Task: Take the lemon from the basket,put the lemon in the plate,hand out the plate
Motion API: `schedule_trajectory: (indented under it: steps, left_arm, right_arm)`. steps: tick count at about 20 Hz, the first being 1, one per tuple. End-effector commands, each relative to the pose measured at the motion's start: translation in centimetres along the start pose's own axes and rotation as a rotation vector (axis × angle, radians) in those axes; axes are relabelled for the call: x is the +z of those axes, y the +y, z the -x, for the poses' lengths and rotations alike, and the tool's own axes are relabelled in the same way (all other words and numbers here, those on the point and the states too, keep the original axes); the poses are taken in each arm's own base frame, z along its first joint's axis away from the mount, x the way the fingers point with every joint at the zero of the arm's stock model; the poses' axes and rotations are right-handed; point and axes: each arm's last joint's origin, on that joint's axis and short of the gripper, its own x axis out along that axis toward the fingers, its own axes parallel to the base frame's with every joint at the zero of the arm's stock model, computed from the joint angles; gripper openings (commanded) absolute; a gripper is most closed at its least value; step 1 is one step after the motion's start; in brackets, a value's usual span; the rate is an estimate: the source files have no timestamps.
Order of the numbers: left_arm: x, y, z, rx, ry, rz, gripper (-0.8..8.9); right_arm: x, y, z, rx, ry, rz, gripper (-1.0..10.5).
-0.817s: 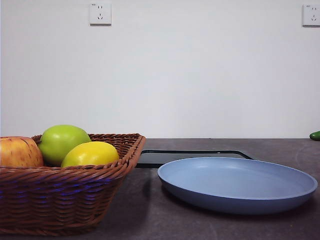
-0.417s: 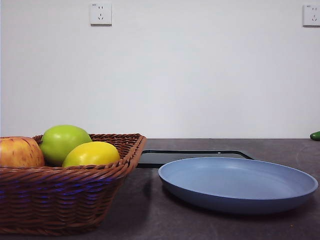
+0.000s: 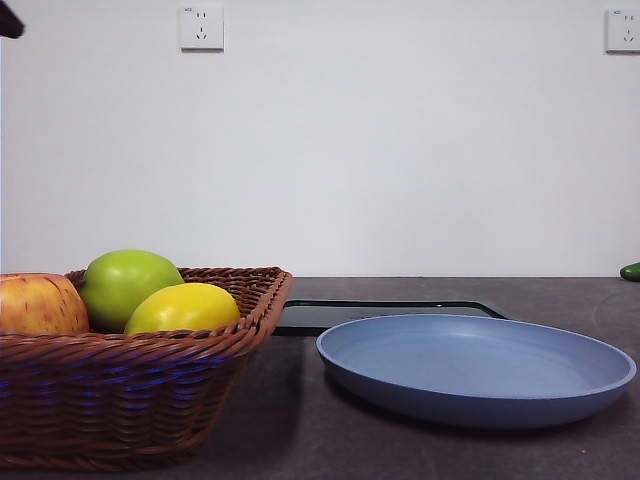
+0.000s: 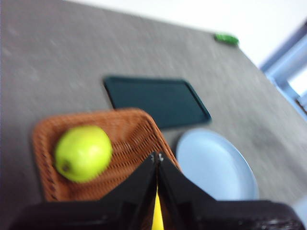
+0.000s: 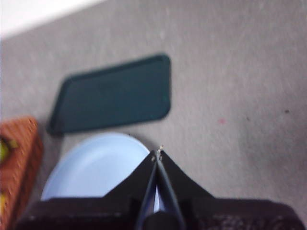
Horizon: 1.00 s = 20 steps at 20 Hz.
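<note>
Dark grey table [image 3: 300, 420], brown wicker basket [image 3: 120, 400] at its left, light blue plate [image 3: 476, 368] just beside it, flat black tray [image 3: 380, 312] behind both, small green item [image 3: 630, 271] far right

Smooth yellow oval lemon [image 3: 182, 307], lying on its side inside the brown woven wicker basket [image 3: 130, 400] near the basket's braided rim on the plate's side. Basket upright on the dark surface. Round, shallow, matte light-blue plate [image 3: 476, 368], empty, flat on the surface just beside the basket, not touching it.
</note>
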Motion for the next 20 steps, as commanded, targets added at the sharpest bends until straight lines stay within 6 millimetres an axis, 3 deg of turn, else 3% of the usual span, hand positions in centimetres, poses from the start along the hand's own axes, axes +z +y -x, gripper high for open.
schedule_trajectory:
  steps: [1, 4, 10, 16, 20]
  left_arm:
    - [0.8, -0.3, -0.6, -0.047, 0.098, -0.038, 0.07]
    - [1.4, -0.6, -1.3, -0.059, 0.212, -0.049, 0.06]
    - [1.6, -1.3, -2.0, -0.097, 0.243, -0.065, 0.06]
    - [1.4, -1.6, -2.1, -0.116, 0.254, -0.076, 0.06]
    - [1.4, -1.7, -2.2, -0.119, 0.255, -0.078, 0.06]
  right_arm:
    - [1.0, 0.3, -0.8, 0.028, 0.096, 0.103, 0.0]
    - [1.2, 0.2, -3.3, 0.061, 0.273, 0.125, 0.2]
    - [-0.2, -0.9, -9.4, 0.059, 0.556, 0.052, 2.2]
    - [-1.5, -1.6, -14.4, 0.063, 0.652, 0.021, 2.2]
    - [-2.2, -1.5, -16.3, 0.114, 0.677, 0.011, 2.2]
